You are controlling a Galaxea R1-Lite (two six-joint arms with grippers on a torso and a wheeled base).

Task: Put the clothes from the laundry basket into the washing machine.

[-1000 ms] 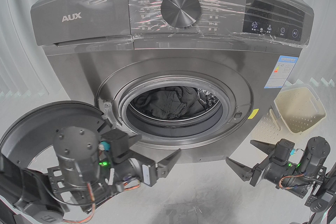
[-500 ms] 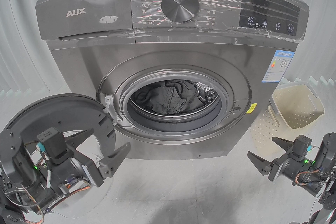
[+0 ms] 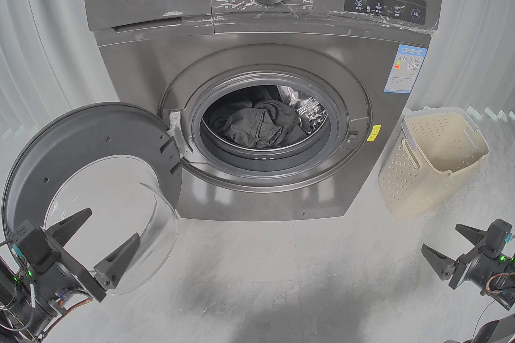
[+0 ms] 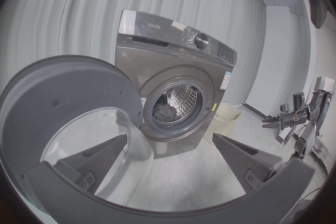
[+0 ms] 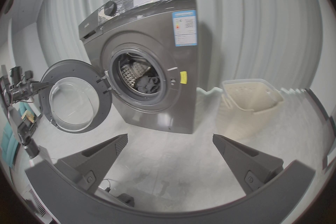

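The left claw (image 3: 113, 223), spread apart, has dropped back before the round grey glass-fronted door (image 3: 80, 140), which hangs open. Dark grey clothes (image 3: 257, 124) lie inside the silver front-loading washing machine (image 3: 155, 54). The cream perforated laundry basket (image 3: 399, 183) looks empty. The right claw (image 3: 440, 237), likewise spread, has withdrawn: loading appears complete.

Ahead of the left gripper (image 3: 113, 223), we see the clothes (image 3: 256, 123) only in part: the door rim of the washing machine (image 3: 268, 38) hides their lower folds. Beyond the right gripper (image 3: 440, 237), the near wall of the laundry basket (image 5: 238, 119) hides its floor.
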